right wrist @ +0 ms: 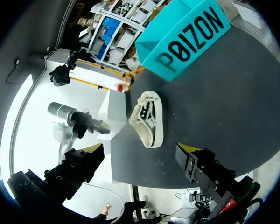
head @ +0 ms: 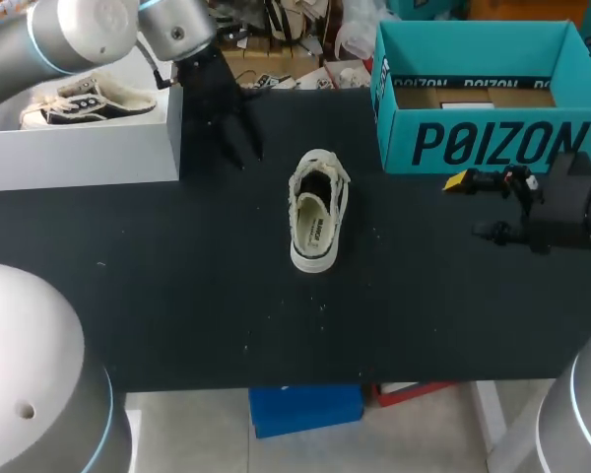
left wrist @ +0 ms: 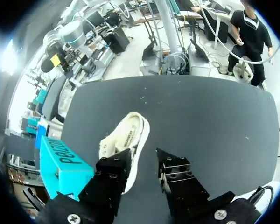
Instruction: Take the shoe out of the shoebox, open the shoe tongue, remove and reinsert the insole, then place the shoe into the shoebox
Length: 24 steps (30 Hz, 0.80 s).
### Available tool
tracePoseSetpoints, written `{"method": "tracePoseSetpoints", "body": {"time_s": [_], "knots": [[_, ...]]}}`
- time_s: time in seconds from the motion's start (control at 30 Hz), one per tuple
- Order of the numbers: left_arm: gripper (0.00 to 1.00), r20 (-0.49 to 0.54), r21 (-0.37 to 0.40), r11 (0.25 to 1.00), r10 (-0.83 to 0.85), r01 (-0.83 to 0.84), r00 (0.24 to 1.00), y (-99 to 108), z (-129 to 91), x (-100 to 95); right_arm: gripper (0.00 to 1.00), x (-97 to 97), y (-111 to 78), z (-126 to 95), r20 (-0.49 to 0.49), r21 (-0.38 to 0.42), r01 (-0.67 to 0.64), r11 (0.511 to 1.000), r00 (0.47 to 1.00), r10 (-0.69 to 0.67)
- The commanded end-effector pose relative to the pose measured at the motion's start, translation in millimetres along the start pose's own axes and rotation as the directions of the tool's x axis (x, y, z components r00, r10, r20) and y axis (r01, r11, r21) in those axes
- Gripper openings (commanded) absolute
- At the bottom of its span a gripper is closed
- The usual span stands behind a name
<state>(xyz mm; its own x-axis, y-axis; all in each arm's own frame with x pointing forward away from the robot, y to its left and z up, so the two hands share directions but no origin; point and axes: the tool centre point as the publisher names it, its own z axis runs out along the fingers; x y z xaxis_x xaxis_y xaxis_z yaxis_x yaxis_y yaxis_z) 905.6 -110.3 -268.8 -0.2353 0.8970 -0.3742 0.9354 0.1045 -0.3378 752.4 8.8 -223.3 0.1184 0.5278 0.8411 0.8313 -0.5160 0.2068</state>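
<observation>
A cream low sneaker (head: pixel 318 212) stands on its sole in the middle of the black table (head: pixel 177 296), laced end towards the back. The open teal shoebox (head: pixel 492 143) stands at the back right with no shoe in it. My left gripper (head: pixel 242 143) hangs over the table to the left of and behind the shoe. In the left wrist view its fingers stand apart around nothing (left wrist: pixel 142 163), with the sneaker (left wrist: pixel 126 140) just ahead and the shoebox (left wrist: pixel 60 163) beside it. My right gripper (head: pixel 473 207) is wide open, right of the shoe and in front of the box. It looks at the sneaker (right wrist: pixel 148 119) from a distance.
A white platform (head: pixel 79 148) stands at the back left, and a second sneaker (head: pixel 89 99) lies on it. Bare black table surrounds the shoe on all sides.
</observation>
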Motion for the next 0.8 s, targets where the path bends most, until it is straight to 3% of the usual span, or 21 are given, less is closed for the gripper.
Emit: {"method": "tracePoseSetpoints", "body": {"time_s": [0.03, 0.37, 0.4, 0.5, 0.53, 0.6, 0.8], "knots": [[1.00, 0.043, -0.152, 0.988, 0.008, -0.001, 0.999, -24.4, -5.4, 18.8, 1.00, 0.7, -0.4, 1.2, 0.002, -0.002, -0.001, 1.000, 1.000, 0.001], [1.00, 0.043, -0.152, 0.988, 0.008, -0.001, 0.999, -24.4, -5.4, 18.8, 1.00, 0.7, -0.4, 1.2, 0.002, -0.002, -0.001, 1.000, 1.000, 0.001], [1.00, -0.014, -0.115, 0.986, -0.122, 0.120, 0.992, -18.7, 1.7, 17.3, 1.00, 0.7, -0.4, 1.2, 0.002, -0.002, -0.001, 1.000, 1.000, 0.001], [1.00, -0.166, -0.146, 0.876, -0.479, 0.459, 0.862, -2.1, 14.9, 23.8, 1.00, 0.7, -0.4, 1.2, 0.002, -0.002, -0.001, 1.000, 1.000, 0.001], [1.00, -0.164, -0.071, 0.844, -0.536, 0.532, 0.828, 0.7, 14.7, 29.0, 1.00, 0.7, -0.4, 1.2, 0.002, -0.002, -0.001, 1.000, 1.000, 0.001], [1.00, -0.166, -0.097, 0.771, -0.636, 0.629, 0.754, 2.7, 13.7, 38.0, 1.00, 0.7, -0.4, 1.2, 0.002, -0.002, -0.001, 1.000, 1.000, 0.001], [1.00, -0.062, 0.038, 0.605, -0.793, 0.795, 0.606, 3.2, -0.7, 61.1, 1.00, 0.7, -0.4, 1.2, 0.002, -0.002, -0.001, 1.000, 1.000, 0.001]]}}
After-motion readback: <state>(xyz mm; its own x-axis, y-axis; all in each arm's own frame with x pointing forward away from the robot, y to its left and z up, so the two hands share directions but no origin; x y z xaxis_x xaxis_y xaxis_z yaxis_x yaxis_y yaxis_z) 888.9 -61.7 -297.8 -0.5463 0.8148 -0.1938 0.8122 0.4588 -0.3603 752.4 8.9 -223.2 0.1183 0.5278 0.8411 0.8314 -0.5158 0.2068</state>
